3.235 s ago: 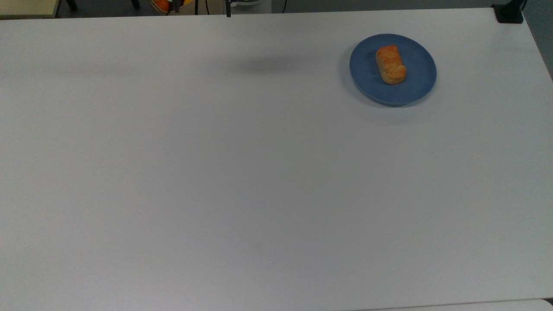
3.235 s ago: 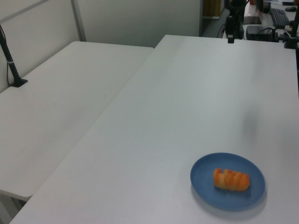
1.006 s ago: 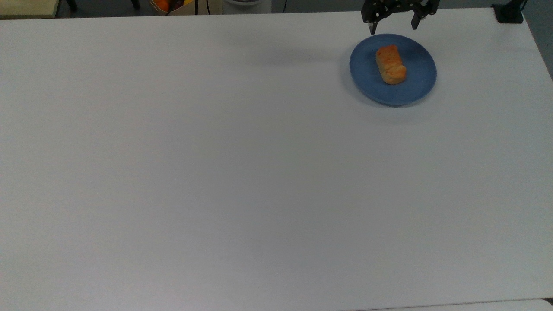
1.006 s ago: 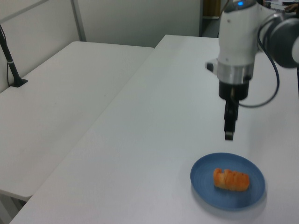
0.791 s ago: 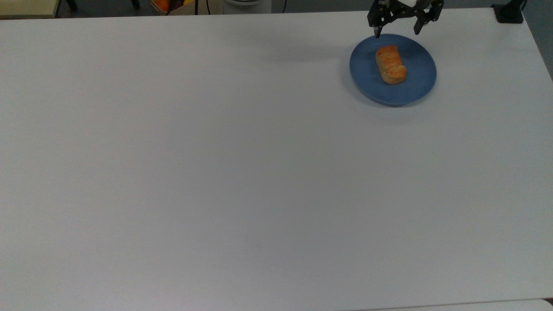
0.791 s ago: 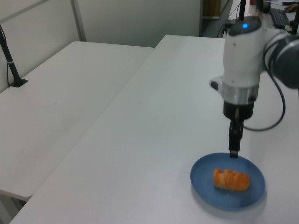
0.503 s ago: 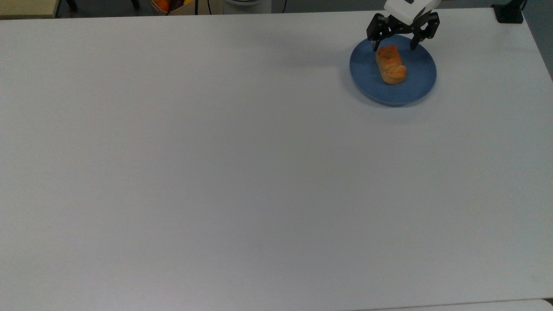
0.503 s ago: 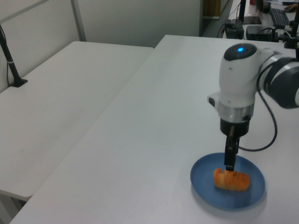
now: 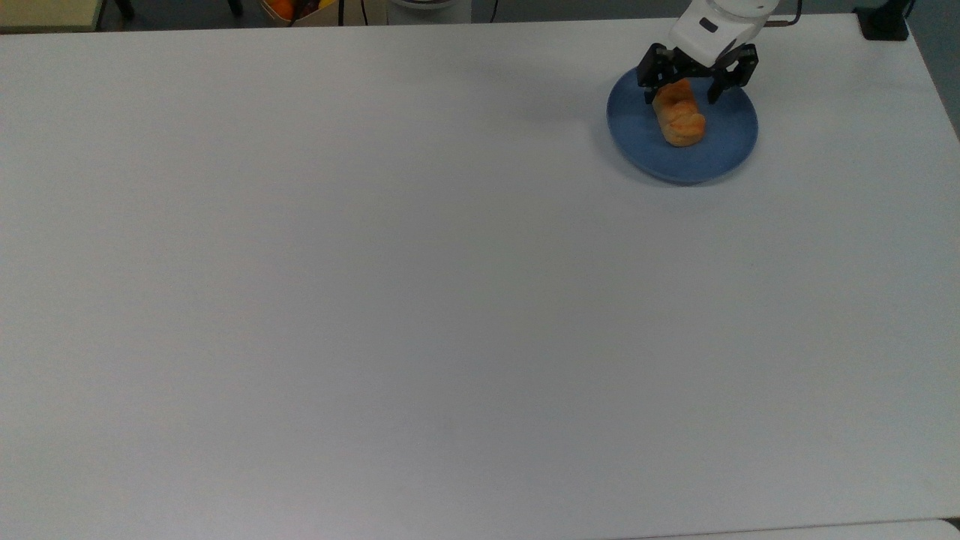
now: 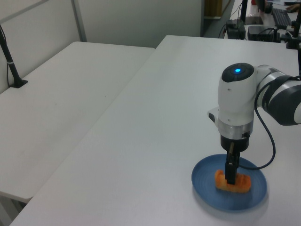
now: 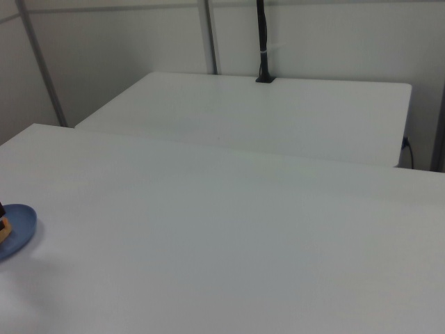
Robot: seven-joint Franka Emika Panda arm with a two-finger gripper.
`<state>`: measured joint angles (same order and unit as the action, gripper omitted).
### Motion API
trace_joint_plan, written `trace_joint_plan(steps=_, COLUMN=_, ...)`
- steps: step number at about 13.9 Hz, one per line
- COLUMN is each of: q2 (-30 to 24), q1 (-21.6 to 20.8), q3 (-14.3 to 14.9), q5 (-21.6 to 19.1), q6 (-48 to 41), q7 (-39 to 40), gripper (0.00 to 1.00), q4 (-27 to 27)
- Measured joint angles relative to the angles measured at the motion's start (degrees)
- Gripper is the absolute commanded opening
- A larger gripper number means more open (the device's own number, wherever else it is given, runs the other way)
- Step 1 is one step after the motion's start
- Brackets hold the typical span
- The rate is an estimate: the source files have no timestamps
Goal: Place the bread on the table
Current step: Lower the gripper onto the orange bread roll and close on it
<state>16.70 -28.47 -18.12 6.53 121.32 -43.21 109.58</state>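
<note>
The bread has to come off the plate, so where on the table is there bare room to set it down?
Nearly all of the table is bare: everything to the top view's left of the blue plate and below it. The one crowded spot is the plate near the top view's upper right, where the open hand straddles the bread.

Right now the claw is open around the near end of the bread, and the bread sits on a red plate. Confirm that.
Not quite: the plate is blue, not red, as the top view shows. The rest stands: the claw is open, its fingers either side of one end of the bread, which lies on that plate on the white table.
</note>
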Motion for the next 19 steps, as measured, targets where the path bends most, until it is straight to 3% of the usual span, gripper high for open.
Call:
trace_joint_plan(steps=6, q2=1.63, q1=-0.5, q3=0.0, q5=0.02, q6=1.95, q7=-0.03, gripper=0.78, q4=0.0)
trace_joint_plan(steps=10, q2=1.96, q1=-0.51, q3=0.0, q5=0.03, q6=2.1, q7=-0.03, gripper=0.77, q4=0.0)
trace_joint_plan(steps=12, q2=2.29, q1=-0.51, q3=0.0, q5=0.03, q6=2.1, q7=-0.03, gripper=0.69, q4=0.01)
trace_joint_plan(steps=16, q2=2.41, q1=-0.51, q3=0.0, q5=0.04, q6=2.1, q7=-0.03, gripper=0.4, q4=0.0)
trace_joint_plan(steps=19, q2=2.41, q1=-0.52, q3=0.0, q5=0.04, q6=2.1, q7=-0.04, gripper=0.35, q4=-0.23)
